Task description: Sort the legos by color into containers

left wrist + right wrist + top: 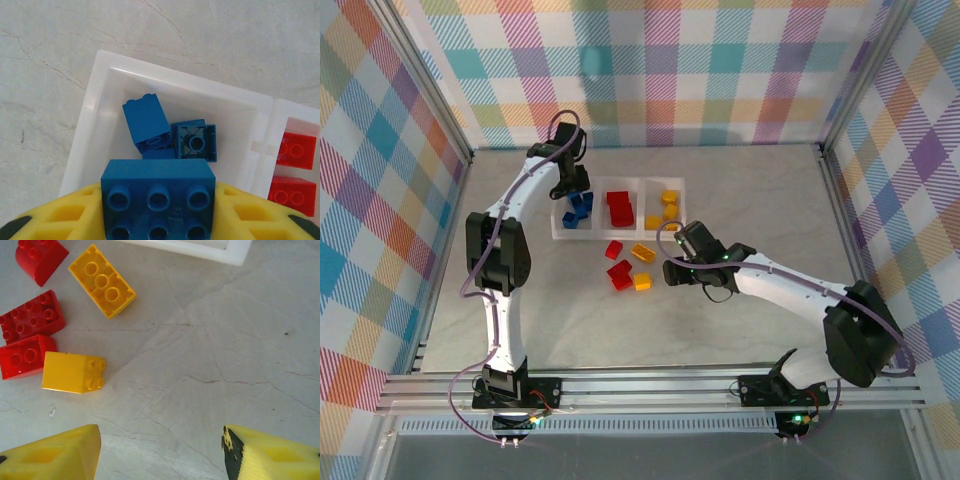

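The containers are a white three-compartment tray (602,233) at the table's middle back, with blue legos (578,210) on the left, red legos (620,208) in the middle and yellow legos (667,208) on the right. My left gripper (158,216) hangs over the blue compartment (95,95), shut on a blue six-stud lego (158,190). At least three blue legos (147,122) lie below it. My right gripper (160,440) stands open over bare table, nothing between its fingers. A yellow lego (70,372) lies just ahead to its left.
Loose on the table in front of the tray lie red legos (620,275) and yellow-orange legos (642,252). In the right wrist view they sit at upper left, a long yellow one (101,281) nearest the tray corner (235,252). Metal frame rails edge the table.
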You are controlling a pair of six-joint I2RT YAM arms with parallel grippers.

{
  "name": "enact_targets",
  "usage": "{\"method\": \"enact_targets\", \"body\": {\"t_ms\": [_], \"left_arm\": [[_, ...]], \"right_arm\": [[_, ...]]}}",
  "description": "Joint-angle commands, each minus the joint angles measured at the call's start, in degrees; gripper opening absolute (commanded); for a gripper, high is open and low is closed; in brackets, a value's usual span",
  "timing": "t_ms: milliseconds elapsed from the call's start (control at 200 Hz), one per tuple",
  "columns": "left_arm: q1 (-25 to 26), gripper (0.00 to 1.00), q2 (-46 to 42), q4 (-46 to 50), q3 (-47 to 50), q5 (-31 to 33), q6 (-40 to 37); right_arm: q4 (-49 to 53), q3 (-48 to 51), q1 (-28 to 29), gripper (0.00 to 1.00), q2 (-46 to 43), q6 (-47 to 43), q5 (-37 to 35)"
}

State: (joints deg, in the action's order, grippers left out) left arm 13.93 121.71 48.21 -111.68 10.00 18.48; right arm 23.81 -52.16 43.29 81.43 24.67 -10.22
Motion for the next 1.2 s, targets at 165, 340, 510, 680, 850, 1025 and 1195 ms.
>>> {"method": "enact_targets", "body": {"t_ms": [165, 340, 510, 680, 850, 1025, 1195], "left_arm": [[-0.4, 0.64, -6.8, -0.9, 7.3, -0.3, 0.3], [-0.1, 0.66, -17.1, -3.7, 18.3, -1.0, 2.5], [1.7, 0.67, -29.7, -7.7, 33.3, -0.7, 6.3], [5.2, 0.67, -40.6, -7.0, 42.8, 1.8, 9.9], [8.4, 0.67, -48.4, -5.4, 47.6, 4.0, 12.5], [10.1, 0.67, -50.0, -3.3, 47.2, 4.9, 12.3], [11.6, 0.67, -49.7, -3.3, 46.7, 4.8, 12.0]], "right_arm": [[-1.5, -2.6, 3.8, 0.67, 3.9, 0.2, 0.4], [-1.4, -5.7, 5.9, 0.68, 8.1, 0.2, 0.5], [-0.9, -9.4, 7.6, 0.68, 12.1, 0.3, 0.0], [0.0, -12.3, 8.7, 0.68, 15.5, 1.7, -1.2], [2.8, -16.2, 9.6, 0.67, 19.9, 5.0, -4.4], [2.9, -18.3, 9.9, 0.66, 23.5, 6.4, -5.1], [2.5, -19.0, 10.0, 0.63, 25.2, 6.1, -4.4]]}}
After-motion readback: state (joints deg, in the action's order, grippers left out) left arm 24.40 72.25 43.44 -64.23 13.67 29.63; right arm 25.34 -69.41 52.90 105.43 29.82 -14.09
